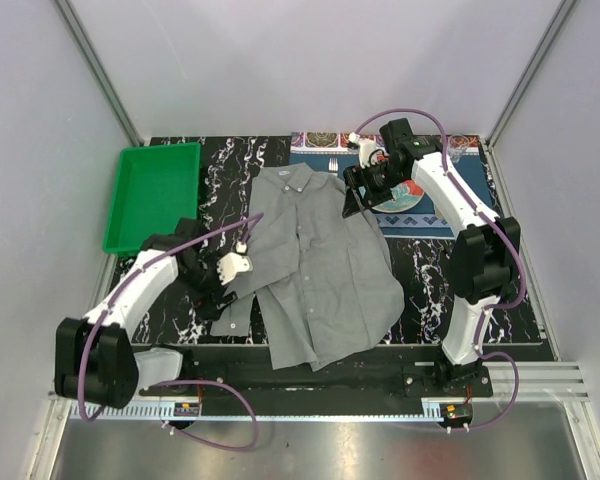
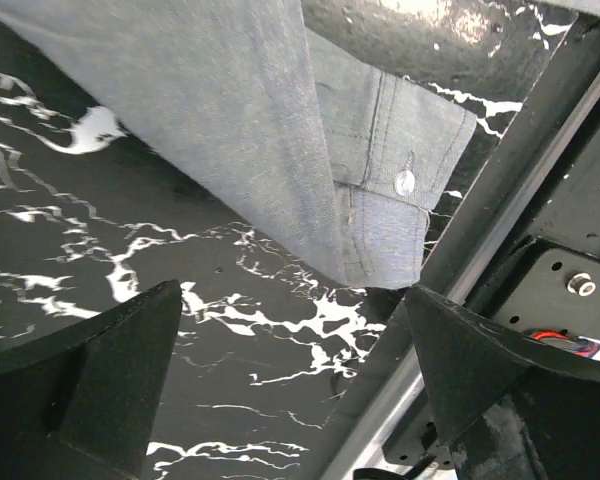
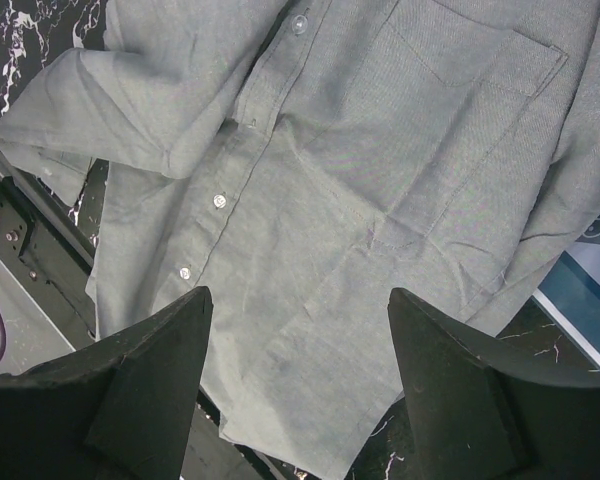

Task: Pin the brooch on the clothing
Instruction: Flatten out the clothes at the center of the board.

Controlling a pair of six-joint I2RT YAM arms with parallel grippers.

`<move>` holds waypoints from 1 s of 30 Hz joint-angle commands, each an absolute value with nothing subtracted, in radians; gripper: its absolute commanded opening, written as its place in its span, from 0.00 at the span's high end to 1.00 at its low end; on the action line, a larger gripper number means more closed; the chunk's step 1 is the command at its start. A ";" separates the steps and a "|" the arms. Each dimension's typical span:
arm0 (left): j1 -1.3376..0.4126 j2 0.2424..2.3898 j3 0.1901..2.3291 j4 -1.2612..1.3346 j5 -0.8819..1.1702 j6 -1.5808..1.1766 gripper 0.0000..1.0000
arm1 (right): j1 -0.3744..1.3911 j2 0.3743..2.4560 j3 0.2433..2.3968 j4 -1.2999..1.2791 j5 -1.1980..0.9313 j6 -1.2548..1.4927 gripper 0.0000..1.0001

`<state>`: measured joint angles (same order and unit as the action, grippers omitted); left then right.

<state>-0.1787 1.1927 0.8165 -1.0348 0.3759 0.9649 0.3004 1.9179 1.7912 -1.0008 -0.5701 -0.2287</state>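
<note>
The clothing (image 1: 320, 262), a grey button-up shirt, lies spread on the black marbled table, collar at the far side. My left gripper (image 1: 216, 298) sits at the shirt's left sleeve near the front edge. In the left wrist view it (image 2: 295, 370) stands wide open and empty, and the buttoned cuff (image 2: 390, 215) lies just beyond its fingers. My right gripper (image 1: 358, 195) hovers over the shirt's upper right side. It (image 3: 295, 340) is open with nothing in it, above the shirt front (image 3: 360, 200) below the chest pocket (image 3: 470, 110). I cannot make out the brooch in any view.
A green tray (image 1: 155, 195) stands at the back left. A blue patterned placemat (image 1: 435, 215) lies at the back right, partly under the right arm. The table's front metal rail (image 2: 500, 210) runs right beside the cuff. Pale walls enclose three sides.
</note>
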 commanded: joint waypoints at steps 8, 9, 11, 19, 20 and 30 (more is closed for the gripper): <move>-0.170 1.396 0.882 -0.954 0.478 0.732 0.68 | 0.304 1.876 1.824 -1.009 -0.589 -0.236 0.23; -0.166 1.407 0.922 -0.953 0.473 0.710 0.82 | 0.304 1.875 1.822 -1.008 -0.586 -0.238 0.23; -0.138 1.398 0.980 -0.969 0.393 0.681 1.00 | 0.304 1.870 1.821 -1.009 -0.583 -0.242 0.23; -0.029 1.209 1.387 -0.960 -0.168 0.982 1.00 | 0.305 1.865 1.822 -1.003 -0.597 -0.245 0.23; -0.012 1.194 1.393 -0.944 -0.254 1.023 1.00 | 0.305 1.868 1.821 -1.003 -0.600 -0.245 0.23; 0.437 0.914 0.873 -0.306 -0.292 1.526 1.00 | 0.305 1.853 1.809 -0.997 -0.604 -0.255 0.23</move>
<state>0.3004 0.9222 1.0496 -0.6044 -0.2455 1.2903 0.3004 1.9175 1.7912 -1.0004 -0.5709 -0.2321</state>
